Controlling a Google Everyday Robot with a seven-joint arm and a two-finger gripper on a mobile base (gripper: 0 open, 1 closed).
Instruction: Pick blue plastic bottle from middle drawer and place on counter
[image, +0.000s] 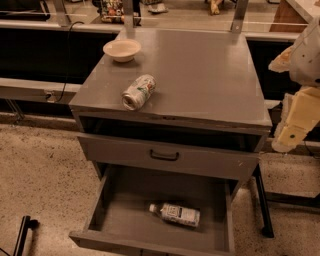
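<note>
The blue plastic bottle lies on its side in the open middle drawer, white cap pointing left, towards the drawer's front right. The counter is the grey top of the cabinet. My gripper hangs at the right edge of the view, beside the cabinet's right side well above the height of the counter. It is well above and to the right of the bottle and touches nothing.
A silver drink can with green print lies on its side near the counter's front left. A white bowl stands at the back left. A shut drawer front with a black bar handle sits above the open drawer.
</note>
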